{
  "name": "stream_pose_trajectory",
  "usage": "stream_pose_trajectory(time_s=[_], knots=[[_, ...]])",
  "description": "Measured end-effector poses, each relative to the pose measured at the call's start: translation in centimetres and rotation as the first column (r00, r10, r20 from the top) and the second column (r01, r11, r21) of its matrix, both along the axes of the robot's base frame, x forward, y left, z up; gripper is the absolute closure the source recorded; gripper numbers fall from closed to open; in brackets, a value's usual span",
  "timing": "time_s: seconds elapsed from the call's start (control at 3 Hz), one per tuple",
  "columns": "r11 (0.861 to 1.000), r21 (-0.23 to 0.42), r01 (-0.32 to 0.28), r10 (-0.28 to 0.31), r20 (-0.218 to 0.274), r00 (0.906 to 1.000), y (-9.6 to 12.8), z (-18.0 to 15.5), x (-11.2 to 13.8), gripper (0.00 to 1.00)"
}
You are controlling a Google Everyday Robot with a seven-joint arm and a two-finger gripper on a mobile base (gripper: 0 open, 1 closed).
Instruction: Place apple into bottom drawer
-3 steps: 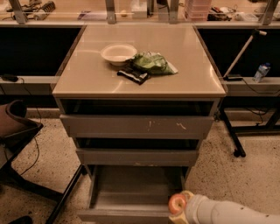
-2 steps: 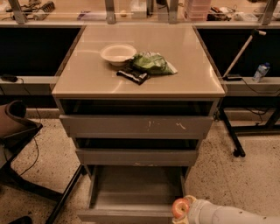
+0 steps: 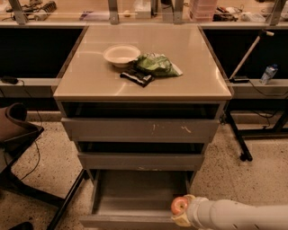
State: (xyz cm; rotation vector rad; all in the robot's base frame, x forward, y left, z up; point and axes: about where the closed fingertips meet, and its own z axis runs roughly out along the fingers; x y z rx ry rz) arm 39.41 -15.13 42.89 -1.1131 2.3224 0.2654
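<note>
Gripper enters from lower right, clamped around the apple. Apple is over the front right corner of the open bottom drawer. On the desk above: white bowl, green bag.

It looks like a robotics lab or workshop, not a home: a speckled hard floor, a cable trailing across it, an office chair at the left, and workbenches on metal legs behind the desk, with tools and gear cluttered at the back. Low at the right a white robot arm reaches in, its hand closed round the apple over the front right corner of the open bottom drawer.
</note>
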Motion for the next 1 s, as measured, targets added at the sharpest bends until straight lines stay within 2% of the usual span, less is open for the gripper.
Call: stream_pose_trajectory(time_s=[0.33, 0.67, 1.0], knots=[[0.999, 0.032, -0.020, 0.022, -0.066, 0.9975, 3.1, -5.4, 2.6, 1.00], [0.999, 0.032, -0.020, 0.022, -0.066, 0.9976, 3.1, -5.4, 2.6, 1.00], [0.996, 0.076, 0.040, -0.036, -0.057, 0.9977, 2.4, -7.4, 4.3, 1.00]])
